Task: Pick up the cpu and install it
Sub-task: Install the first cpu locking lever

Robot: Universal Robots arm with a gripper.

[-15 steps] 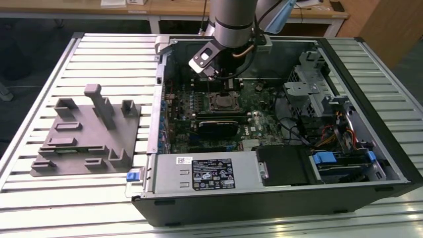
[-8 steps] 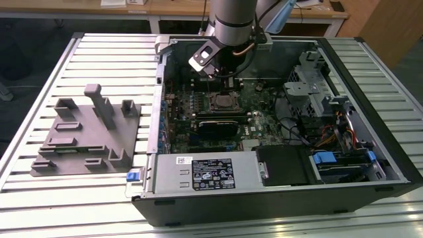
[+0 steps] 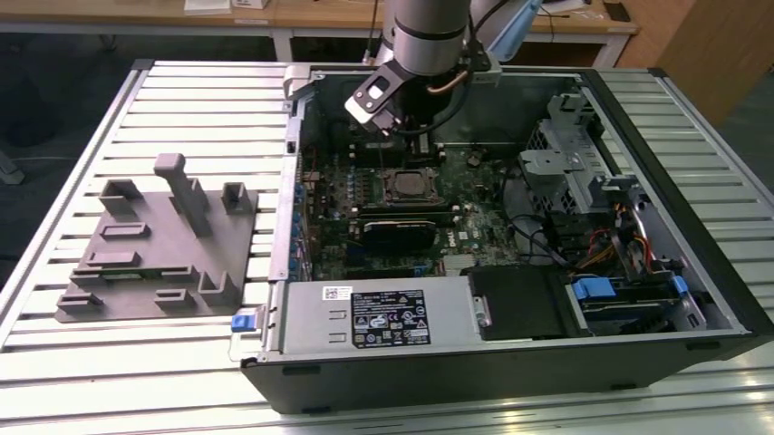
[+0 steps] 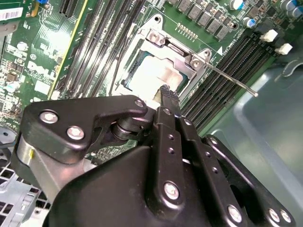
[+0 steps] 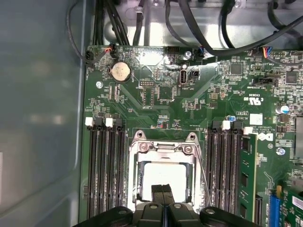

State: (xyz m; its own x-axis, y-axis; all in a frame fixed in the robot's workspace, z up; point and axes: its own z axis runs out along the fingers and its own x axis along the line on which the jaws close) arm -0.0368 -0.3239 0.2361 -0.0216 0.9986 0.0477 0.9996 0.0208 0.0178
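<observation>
Silvery cpu [image 5: 161, 176] is sitting in its socket [image 5: 163, 150] at the case's [image 3: 484, 376] ten o'clock, so we are hovering our narrow, empty pincer [image 5: 163, 188] above.

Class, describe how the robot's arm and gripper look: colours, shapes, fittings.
The arm is a silver-grey tube with a black band. The gripper is black, built of hinged links with silver screws and ribbed fingertips.

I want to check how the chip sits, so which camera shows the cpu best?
The first wrist view: the cpu lies face-on inside the socket frame, only one edge covered by the gripper. The second wrist view shows it at a slant, partly behind the gripper. The exterior view shows it small in the computer case.
</observation>
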